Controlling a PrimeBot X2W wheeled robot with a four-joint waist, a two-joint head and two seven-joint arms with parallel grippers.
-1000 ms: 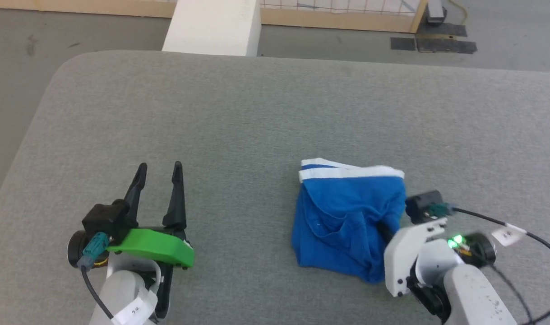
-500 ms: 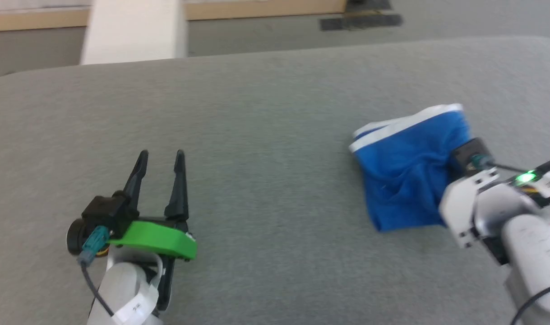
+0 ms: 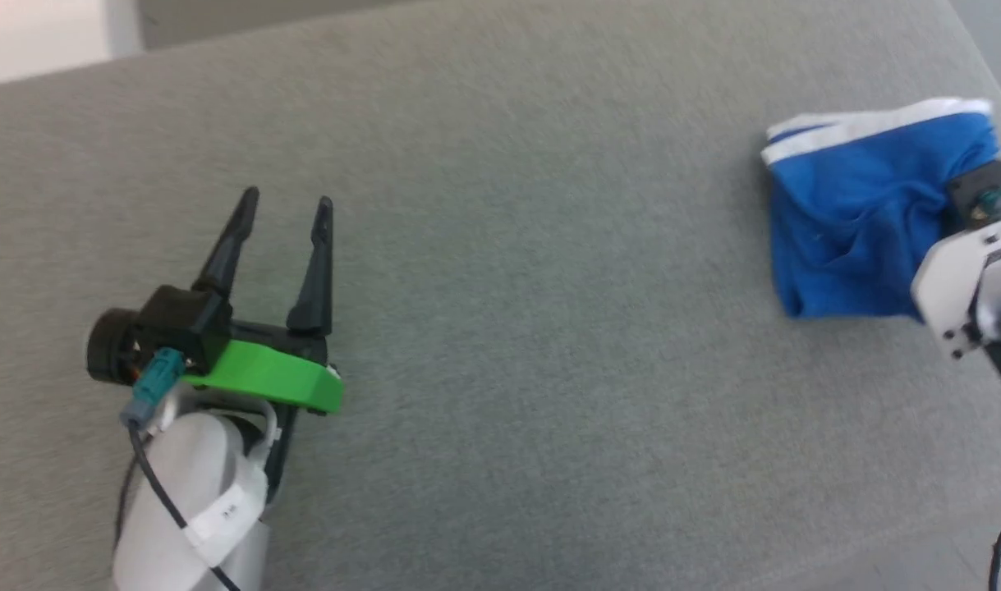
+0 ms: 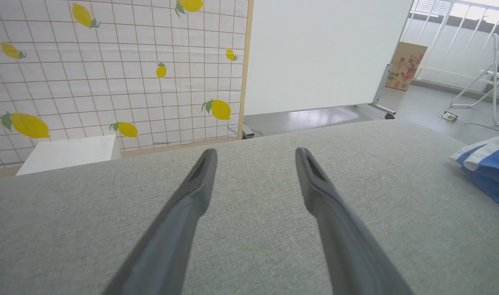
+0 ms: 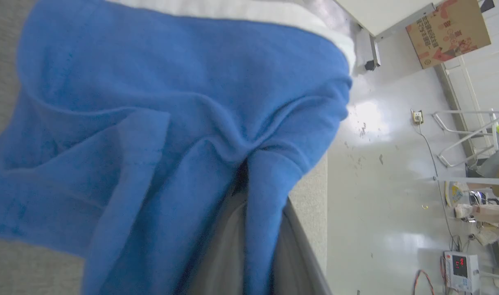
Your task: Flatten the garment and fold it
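The garment (image 3: 861,222) is lying crumpled at the upper right of the head view, resting on the surface (image 3: 549,328) close to that surface's right-hand edge. Its white band (image 3: 870,127) is facing the top of the frame, and its longer line is running along that band, across the frame and climbing slightly toward the right, while the loose blue folds are sagging toward the lower right. The right gripper (image 5: 244,189) is biting into it from the right, its fingers closed tight on a raised fold of blue cloth. The left gripper (image 3: 287,199) is sitting well apart at the left of the head view, its fingers spread wide with nothing between them and pointing toward the top of the frame. A white tag (image 3: 229,513) is wrapping the left forearm, its marks too blurred to read. In the left wrist view, a cardboard box (image 4: 407,65) at the upper right is showing print too small to read. In the right wrist view, a small device (image 5: 460,266) on the floor is glowing with red digits that cannot be made out. The surface is showing as grey woven cloth. Beyond it, a gridded panel printed with lemons (image 4: 110,69) and a plain white board (image 4: 323,53) are standing on a glossy grey floor (image 4: 421,110).
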